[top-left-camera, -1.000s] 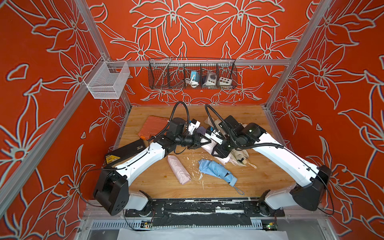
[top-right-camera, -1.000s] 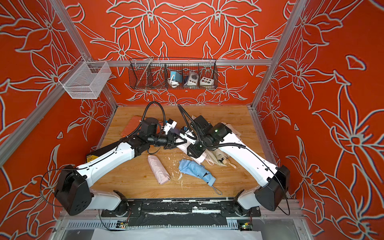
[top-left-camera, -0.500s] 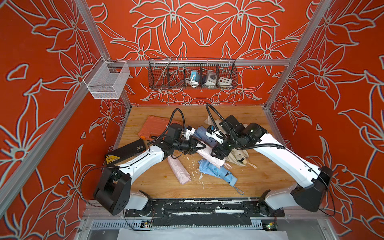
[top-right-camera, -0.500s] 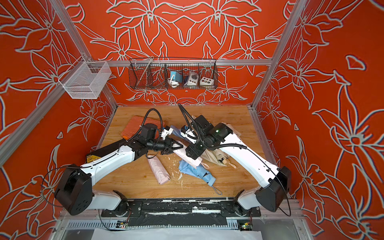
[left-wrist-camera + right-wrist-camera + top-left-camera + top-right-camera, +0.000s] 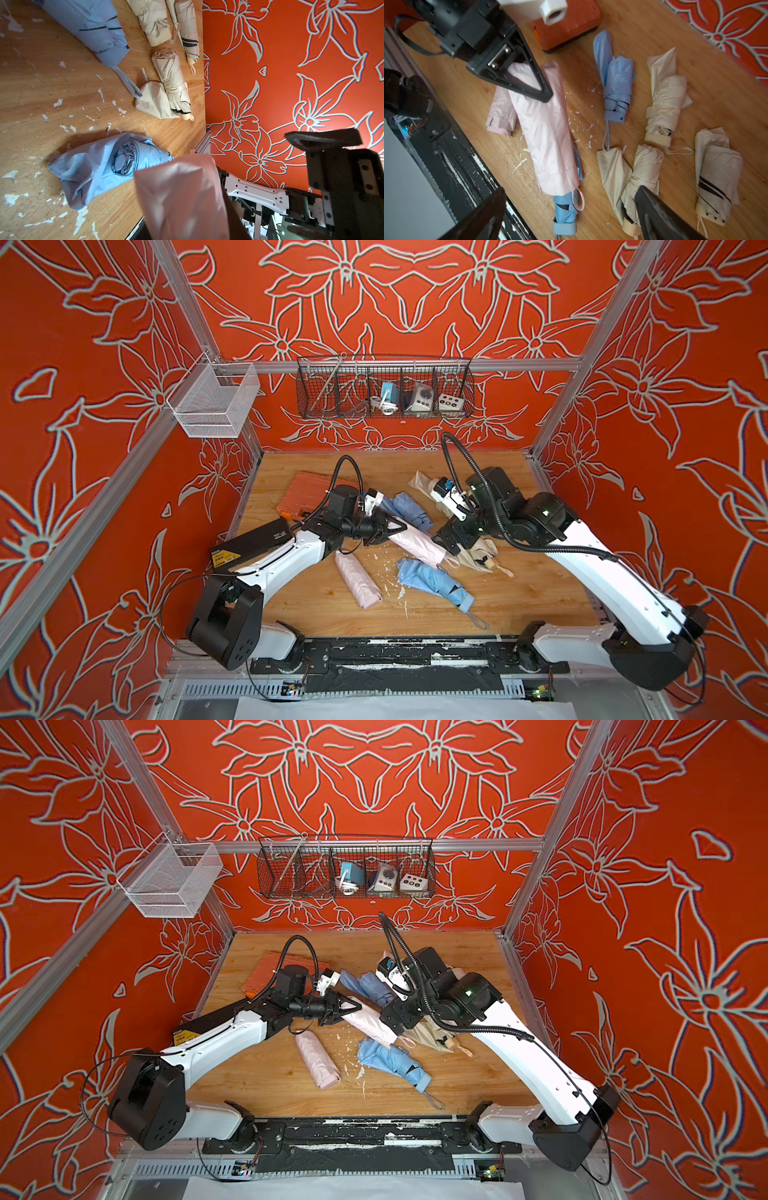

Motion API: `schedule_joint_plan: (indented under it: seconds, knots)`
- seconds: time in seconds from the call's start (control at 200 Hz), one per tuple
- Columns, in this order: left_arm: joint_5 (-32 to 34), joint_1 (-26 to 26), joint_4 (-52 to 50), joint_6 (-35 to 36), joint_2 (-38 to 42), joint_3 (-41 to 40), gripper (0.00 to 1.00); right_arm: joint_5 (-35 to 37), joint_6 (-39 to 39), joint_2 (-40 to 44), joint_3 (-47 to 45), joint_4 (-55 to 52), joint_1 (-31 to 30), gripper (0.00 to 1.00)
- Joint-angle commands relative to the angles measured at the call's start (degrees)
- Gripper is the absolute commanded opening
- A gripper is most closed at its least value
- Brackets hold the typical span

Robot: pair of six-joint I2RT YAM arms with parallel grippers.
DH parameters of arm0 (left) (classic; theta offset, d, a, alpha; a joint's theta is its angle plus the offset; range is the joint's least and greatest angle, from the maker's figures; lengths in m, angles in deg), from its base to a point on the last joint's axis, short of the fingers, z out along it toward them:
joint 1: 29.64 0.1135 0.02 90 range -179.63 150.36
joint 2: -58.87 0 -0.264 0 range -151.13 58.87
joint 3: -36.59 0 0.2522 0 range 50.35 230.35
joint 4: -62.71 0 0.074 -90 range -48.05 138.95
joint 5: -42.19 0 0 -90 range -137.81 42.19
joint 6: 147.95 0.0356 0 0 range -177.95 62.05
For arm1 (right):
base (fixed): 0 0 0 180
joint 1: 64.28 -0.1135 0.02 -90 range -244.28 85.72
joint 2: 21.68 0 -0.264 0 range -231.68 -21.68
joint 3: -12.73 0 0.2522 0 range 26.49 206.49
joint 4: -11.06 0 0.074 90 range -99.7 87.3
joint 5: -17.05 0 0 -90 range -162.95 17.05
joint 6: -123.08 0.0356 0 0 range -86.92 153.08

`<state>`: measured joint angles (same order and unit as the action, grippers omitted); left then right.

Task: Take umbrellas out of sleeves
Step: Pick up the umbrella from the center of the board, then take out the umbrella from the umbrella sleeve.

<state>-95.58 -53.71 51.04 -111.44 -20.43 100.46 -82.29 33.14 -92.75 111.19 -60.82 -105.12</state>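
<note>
Now: right gripper [image 5: 444,540] has just let go; jaws spread wide.
Left gripper [image 5: 392,526]: still pinching closed end of smooth pale pink fabric sleeve [image 5: 415,545].
Umbrella: still sheathed, only pale pink wrist loop [image 5: 579,199] out; mouth end hangs above pleated light blue umbrella [image 5: 432,578].
Meaning: not extracted yet; right prob. must re-grip at loop.

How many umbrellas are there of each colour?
Pink umbrellas: 2
Blue umbrellas: 2
Cream umbrellas: 3
Total: 7
</note>
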Motion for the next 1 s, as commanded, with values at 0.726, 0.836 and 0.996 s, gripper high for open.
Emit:
schedule_joint_plan:
  seconds: [0.726, 0.836, 0.996]
  knots:
    - [-2.2, 2.5, 3.4, -1.0, 4.7, -1.0, 0.09, -32.9, 35.5, 5.2, -7.1, 13.0, 25.5, 0.99]
    - [-2.3, 2.8, 3.4, -1.0, 4.8, -0.9, 0.09, -35.3, 39.2, 5.8, -10.1, 15.7, 26.4, 0.98]
    - [-2.2, 3.1, 3.3, -1.1, 5.1, -1.1, 0.09, -38.2, 43.7, 6.8, -14.6, 19.0, 27.0, 0.92]
